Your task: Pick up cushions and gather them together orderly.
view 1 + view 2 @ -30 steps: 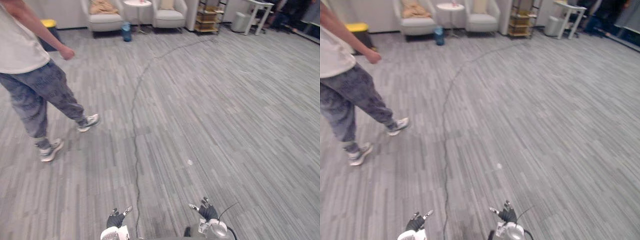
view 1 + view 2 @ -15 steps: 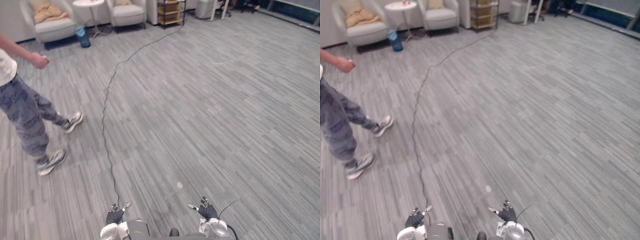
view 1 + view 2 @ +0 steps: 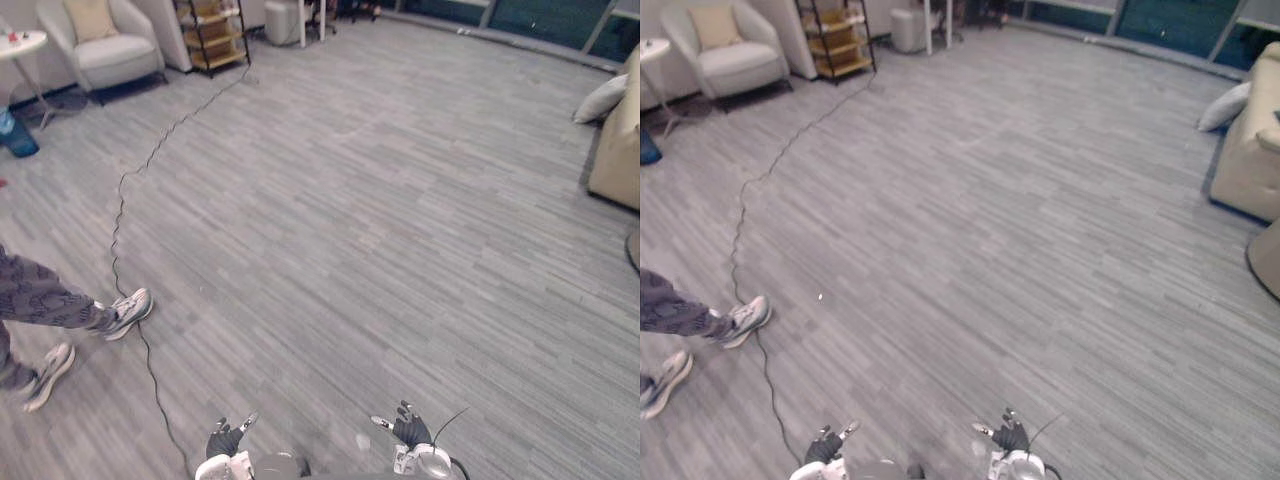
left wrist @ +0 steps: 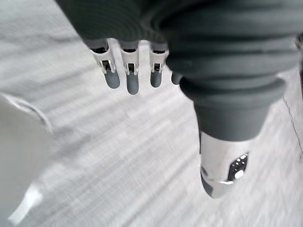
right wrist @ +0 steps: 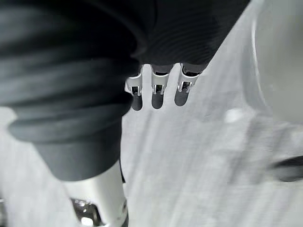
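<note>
Hanging low, left hand (image 3: 224, 440) and right hand (image 3: 410, 430) fingers relaxed, empty; cushion (image 3: 603, 98) beside sofa (image 3: 617, 150)

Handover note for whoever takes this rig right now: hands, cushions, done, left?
Left hand: open, empty. Right hand: open, empty.
Pale grey cushion lies by the beige sofa, far right; tan cushion stands on the light grey armchair, far left.
Done: nothing gathered yet.
Left: fetch both, set them together neatly.
A person's shoe is near on the left.

We find an armchair (image 3: 103, 48) far left, a shelf (image 3: 212, 32) right of it, and a cushion (image 3: 603, 98) beside the sofa (image 3: 616, 145) at right.
</note>
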Robot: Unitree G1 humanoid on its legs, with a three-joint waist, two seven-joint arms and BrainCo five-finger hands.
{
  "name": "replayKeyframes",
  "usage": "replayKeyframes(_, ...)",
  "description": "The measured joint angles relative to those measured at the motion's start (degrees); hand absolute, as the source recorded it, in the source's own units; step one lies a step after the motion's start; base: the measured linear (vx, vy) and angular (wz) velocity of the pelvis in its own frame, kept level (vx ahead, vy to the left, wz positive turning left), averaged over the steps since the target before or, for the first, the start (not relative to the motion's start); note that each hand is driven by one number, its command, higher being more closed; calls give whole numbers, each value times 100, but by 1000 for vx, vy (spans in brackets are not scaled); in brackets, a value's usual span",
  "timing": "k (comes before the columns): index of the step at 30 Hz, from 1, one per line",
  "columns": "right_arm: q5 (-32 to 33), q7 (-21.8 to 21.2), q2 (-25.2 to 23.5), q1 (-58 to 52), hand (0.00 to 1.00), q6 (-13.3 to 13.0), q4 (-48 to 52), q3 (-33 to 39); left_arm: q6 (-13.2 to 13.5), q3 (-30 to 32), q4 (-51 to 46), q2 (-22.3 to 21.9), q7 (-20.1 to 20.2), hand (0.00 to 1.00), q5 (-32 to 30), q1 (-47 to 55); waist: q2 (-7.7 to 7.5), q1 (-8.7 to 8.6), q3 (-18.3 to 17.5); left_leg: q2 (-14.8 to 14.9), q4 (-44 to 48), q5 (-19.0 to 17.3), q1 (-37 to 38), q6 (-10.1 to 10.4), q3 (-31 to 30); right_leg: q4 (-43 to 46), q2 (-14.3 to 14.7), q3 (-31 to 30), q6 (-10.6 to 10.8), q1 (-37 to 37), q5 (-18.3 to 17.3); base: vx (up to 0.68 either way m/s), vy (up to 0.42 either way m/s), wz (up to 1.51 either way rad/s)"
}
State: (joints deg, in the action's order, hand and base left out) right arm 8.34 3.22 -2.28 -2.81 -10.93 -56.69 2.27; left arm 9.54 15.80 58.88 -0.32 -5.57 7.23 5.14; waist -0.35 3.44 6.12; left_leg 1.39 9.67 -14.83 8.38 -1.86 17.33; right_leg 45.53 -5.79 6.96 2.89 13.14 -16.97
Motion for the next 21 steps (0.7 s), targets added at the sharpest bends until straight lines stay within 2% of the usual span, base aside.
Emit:
replayKeyframes(1, 2, -5, 41, 76, 0, -11, -27, -7, -14, -26, 70, 40, -1, 0, -36, -13, -19, -60, 13, 27, -102, -119, 195, 92, 56, -648, 112, 228, -19, 314, 37, 412, 40, -31)
replayKeyframes(2, 9, -8, 95, 133, 0, -9, -40, -16, -19, -130, 147, 84, 0, 0, -54, -41, -19, -68, 22, 46, -217, -151, 333, 152, 143, -1451, 267, 358, -52, 536, 303, 443, 36, -34)
replayKeyframes(3, 14, -7, 138, 181, 0, -4, -55, -17, -26, -253, 199, 131, 1, 0, -104, -60, -35, -99, 33, 30, -373, -158, 502, 203, 198, -2285, 367, 536, -58, 648, 720, 513, 32, -18)
replayKeyframes(4, 20, -6, 149, 215, 0, -8, -53, -21, -18, -446, 257, 260, 18, 0, -178, -84, -132, -154, 80, -81, -507, -167, 683, 261, 123, -2855, 383, 686, -73, 798, 1089, 535, -2, 6)
replayKeyframes(5, 26, -6, 147, 223, 0, -9, -51, -21, -26, -509, 286, 313, 24, 0, -213, -93, -188, -189, 105, -128, -524, -198, 775, 313, 52, -3016, 370, 686, -101, 847, 1211, 703, -59, 42)
replayKeyframes(6, 44, -5, 153, 216, 0, -9, -41, -7, -28, -565, 319, 377, 43, 0, -268, -9, -273, -275, 82, -205, -523, -281, 1045, 449, -220, -3123, 353, 602, -445, 857, 1633, 765, -137, 65)
replayKeyframes(7, 38, -24, 197, 210, 0, 4, -57, -5, -18, -509, 312, 313, 57, 0, -276, 33, -201, -346, 56, -88, -321, -297, 1175, 477, -498, -2912, 413, 636, -825, 758, 2020, 693, -175, 65)
replayKeyframes(8, 33, -42, 211, 191, 0, 12, -57, -8, -15, -389, 287, 256, 75, 0, -300, 34, -163, -319, 29, 17, 6, -297, 1098, 477, -664, -2803, 465, 646, -885, 713, 2008, 688, -223, 44)
replayKeyframes(9, 23, -79, 219, 175, 0, 18, -47, -29, -7, -141, 166, 118, 78, 0, -323, 56, -42, -293, -16, 262, 1257, -241, 599, 566, -950, -2784, 624, 766, -928, 522, 1804, 651, -256, 10)
replayKeyframes(10, 25, -94, 220, 178, 0, 21, -17, -89, -9, 10, 27, 24, 78, 0, -319, 64, 37, -287, 1, 502, 2825, 198, -107, 805, -1062, -2878, 833, 693, -975, 315, 1645, 749, -214, -29)
replayKeyframes(11, 29, -95, 209, 185, 0, 23, 48, -208, -2, 133, -58, -55, 67, 0, -309, 117, 205, -199, 51, 737, 4050, 741, -675, 889, -1098, -3040, 1042, 523, -1067, 84, 1525, 618, -116, -86)
replayKeyframes(12, 36, -91, 227, 200, 0, 30, 66, -263, 5, 130, -134, -135, 68, 0, -302, 83, 383, -97, 162, 948, 5004, 592, -1111, 825, -1078, -3183, 1301, 299, -1207, -228, 1400, 603, -3, -127)
replayKeyframes(13, 59, -84, 205, 230, 0, 83, 41, -263, 5, 113, -214, -142, 64, 0, -273, 47, 431, -4, 282, 999, 5471, 384, -1473, 687, -1086, -3325, 1441, 68, -1254, -617, 1276, 482, 23, -107)
replayKeyframes(14, 60, -84, 200, 275, 0, 91, 32, -262, 7, 107, -228, -132, 65, 0, -260, 43, 416, 9, 304, 980, 5495, 317, -1578, 634, -1097, -3375, 1454, -5, -1264, -763, 1238, 593, 22, -109)
replayKeyframes(15, 62, -79, 105, 267, 0, 103, -93, -254, 34, 101, -366, -117, 60, 0, -224, 76, 256, 26, 364, 802, 5188, 8, -1986, 509, -1067, -3626, 1429, -361, -1252, -1356, 1100, 573, 29, -98)
replayKeyframes(16, 66, -57, 88, 257, 0, 107, -138, -250, 85, 55, -425, -64, 53, 0, -165, 106, 188, 54, 346, 673, 4668, -144, -2246, 416, -1043, -3720, 1374, -605, -1212, -1633, 985, 568, 40, -111)
replayKeyframes(17, 67, -40, 93, 253, 0, 110, -144, -242, 113, -4, -443, -51, 52, 0, -137, 118, 173, 57, 316, 570, 4160, -206, -2432, 401, -1042, -3781, 1325, -753, -1137, -1792, 923, 675, 125, -93)
replayKeyframes(18, 67, -19, 123, 257, 0, 108, -142, -228, 135, -74, -467, -50, 50, 0, -108, 118, 171, 62, 305, 396, 3179, -180, -2604, 406, -1063, -3861, 1231, -960, -1064, -1988, 783, 692, 190, -80)
replayKeyframes(19, 66, 9, 157, 254, 0, 109, -147, -227, 153, -171, -476, -43, 37, 0, -48, 117, 190, 84, 300, 194, 2058, 60, -2760, 425, -1191, -3958, 1125, -1167, -1036, -2182, 614, 706, 221, -72)
replayKeyframes(21, 61, 24, 200, 253, 0, 110, -173, -240, 187, -178, -495, -87, 9, 0, 35, 115, 248, 174, 283, 110, 478, 768, -2911, 609, -1332, -4090, 1033, -1469, -995, -2481, 377, 600, 249, -73)
